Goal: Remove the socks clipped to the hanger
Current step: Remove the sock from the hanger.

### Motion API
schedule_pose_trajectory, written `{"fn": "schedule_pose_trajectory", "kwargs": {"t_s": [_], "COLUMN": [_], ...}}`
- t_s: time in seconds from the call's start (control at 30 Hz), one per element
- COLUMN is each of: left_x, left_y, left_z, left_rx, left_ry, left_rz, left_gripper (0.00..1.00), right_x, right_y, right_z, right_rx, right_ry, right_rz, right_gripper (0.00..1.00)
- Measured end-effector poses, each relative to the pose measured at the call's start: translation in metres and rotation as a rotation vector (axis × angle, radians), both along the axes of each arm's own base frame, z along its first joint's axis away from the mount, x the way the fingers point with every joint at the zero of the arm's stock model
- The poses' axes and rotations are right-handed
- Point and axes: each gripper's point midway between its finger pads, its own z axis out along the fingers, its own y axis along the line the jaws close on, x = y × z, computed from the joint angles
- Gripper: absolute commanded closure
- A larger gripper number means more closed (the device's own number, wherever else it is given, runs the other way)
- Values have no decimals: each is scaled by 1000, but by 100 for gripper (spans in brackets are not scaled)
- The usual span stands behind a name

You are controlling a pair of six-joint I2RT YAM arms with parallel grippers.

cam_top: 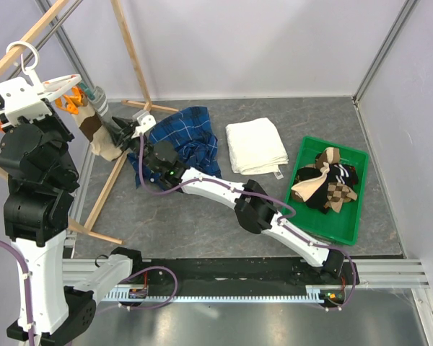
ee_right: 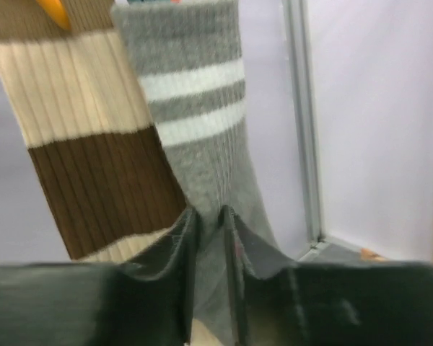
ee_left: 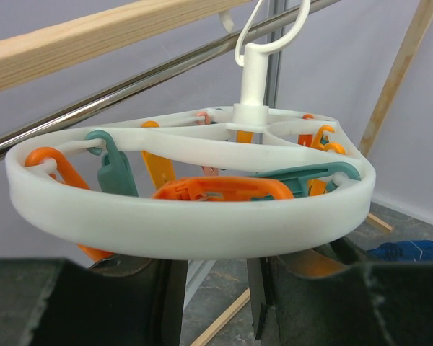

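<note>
The white round hanger point(cam_top: 54, 85) hangs by its hook from the rack at the far left, with orange and teal clips; it fills the left wrist view point(ee_left: 202, 223). Two socks hang from it: a grey sock point(cam_top: 97, 96) with white stripes point(ee_right: 195, 94) and a brown-and-beige sock point(cam_top: 95, 135), also in the right wrist view point(ee_right: 86, 144). My right gripper point(cam_top: 120, 131) is shut on the grey sock's lower part point(ee_right: 209, 223). My left gripper point(ee_left: 216, 270) is open just under the hanger's near rim, high at the left point(cam_top: 37, 99). More socks point(cam_top: 326, 182) lie in a green bin point(cam_top: 353, 220).
Wooden rack poles point(cam_top: 130, 54) stand and lie around the hanger, one slanting down to the floor point(cam_top: 105, 191). A metal bar point(ee_left: 130, 85) runs behind the hanger. A blue plaid shirt point(cam_top: 184, 140) and a folded white towel point(cam_top: 256, 145) lie on the grey table.
</note>
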Motion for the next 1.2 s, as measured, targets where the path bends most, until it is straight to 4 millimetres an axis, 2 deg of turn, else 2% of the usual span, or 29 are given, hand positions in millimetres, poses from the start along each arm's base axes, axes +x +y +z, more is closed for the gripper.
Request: {"fn": "schedule_pose_trajectory", "kwargs": {"t_s": [0.03, 0.13, 0.27, 0.43, 0.5, 0.63, 0.87, 0.97, 1.07, 1.2], "left_x": [0, 1, 1, 0, -3, -12, -37, -42, -44, -49], "left_y": [0, -1, -3, -5, -8, -15, -36, -48, -60, -64], "left_z": [0, 0, 1, 4, 6, 12, 42, 48, 45, 37], "left_rx": [-1, -4, -4, -4, -4, -18, -84, -103, -116, -136], "left_ry": [-1, -3, -6, -18, -28, -63, -180, -201, -194, -184], "left_rz": [-1, -8, -18, -38, -63, -128, -286, -365, -437, -465], "left_gripper": [58, 58, 58, 57, 56, 54, 46, 45, 45, 46], "right_x": [3, 10, 12, 7, 3, -9, -41, -58, -77, -107], "right_y": [-1, -2, -3, -4, -7, -22, -77, -101, -114, -108], "right_z": [-4, -13, -13, -16, -12, 13, 108, 139, 155, 151], "right_rx": [-3, -7, -11, -65, -97, -134, -100, -95, -108, -169], "right_ry": [5, 19, 15, 2, -9, -28, -123, -160, -190, -213], "right_rz": [-11, -25, -30, -13, -7, 4, -10, -14, -3, 42], "right_gripper": [100, 100, 100, 100, 100, 100, 100, 100, 100, 100]}}
